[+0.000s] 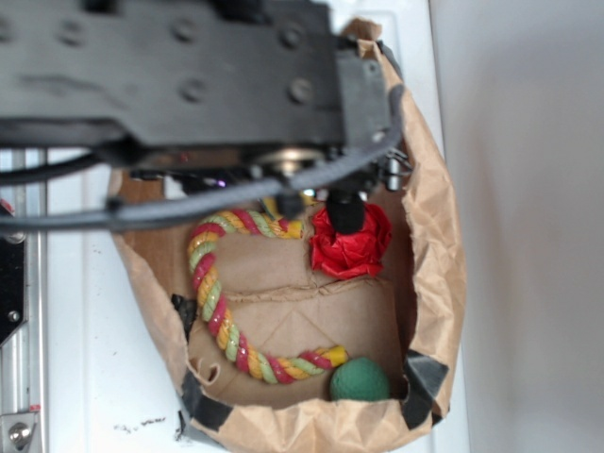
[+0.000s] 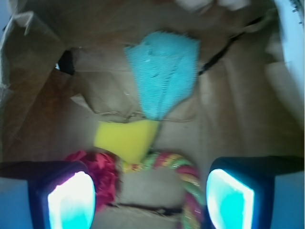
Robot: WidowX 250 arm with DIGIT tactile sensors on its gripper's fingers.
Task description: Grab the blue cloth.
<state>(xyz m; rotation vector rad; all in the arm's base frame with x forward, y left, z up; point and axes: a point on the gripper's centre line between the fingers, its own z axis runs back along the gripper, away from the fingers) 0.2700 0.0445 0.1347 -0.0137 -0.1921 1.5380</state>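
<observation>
Your claw (image 2: pixel 150 195) hangs wide, holding nothing; ahead, the blue cloth (image 2: pixel 164 76) lies on bare bag floor, yellow sponge (image 2: pixel 125 139) and rope ring (image 2: pixel 178 167) between.

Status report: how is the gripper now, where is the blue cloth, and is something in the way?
Gripper open, empty. Blue cloth ahead on the bag floor, untouched. Yellow sponge, rope ring and red rosette lie between.
</observation>
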